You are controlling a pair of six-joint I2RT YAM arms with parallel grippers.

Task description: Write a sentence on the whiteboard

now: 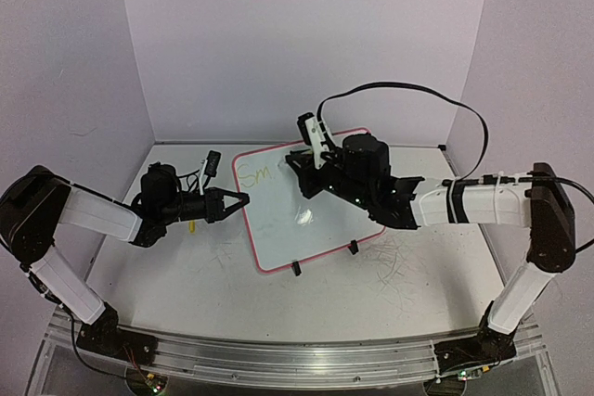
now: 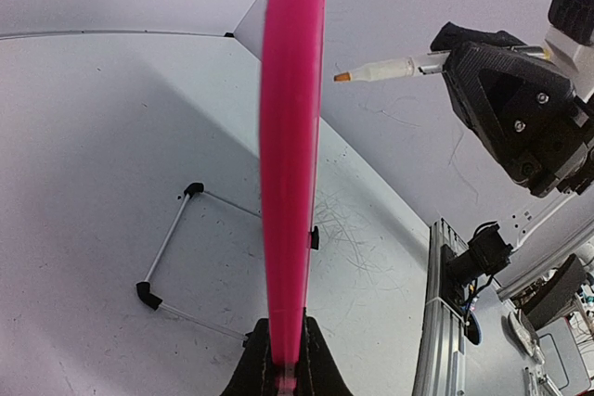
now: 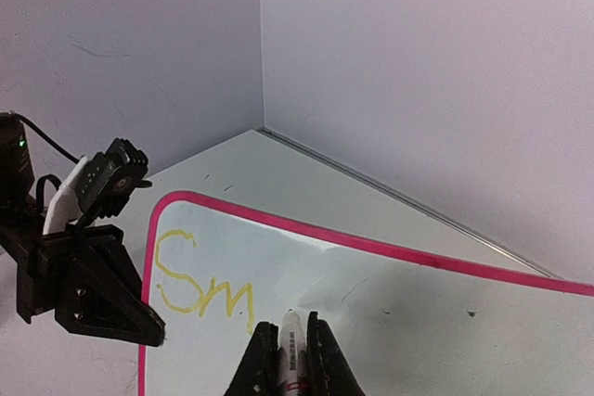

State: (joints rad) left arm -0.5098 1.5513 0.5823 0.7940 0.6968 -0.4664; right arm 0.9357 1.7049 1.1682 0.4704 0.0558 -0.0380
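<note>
Whiteboard (image 1: 302, 224): sits mid-surface (image 1: 167, 271), skewed to the surface's edges, between my two arms. Its two black clip feet (image 1: 296, 268) are on the near side.

Left end effector (image 1: 243, 199): fingers closed on the pink frame at the board's left edge. The left wrist view shows the frame (image 2: 292, 183) running straight up out of the clamped jaws.

Right end effector (image 3: 290, 351): over the board's upper portion, fingers gripping a white marker (image 3: 291, 338). The left wrist view shows the marker's tip (image 2: 342, 76) pointing toward the board face, just beside it. I cannot tell whether it is touching.

The sentence (image 3: 200, 280): only the yellow letters "Sm" are legible, in the board's upper left corner. The marker is just right of the "m".
</note>
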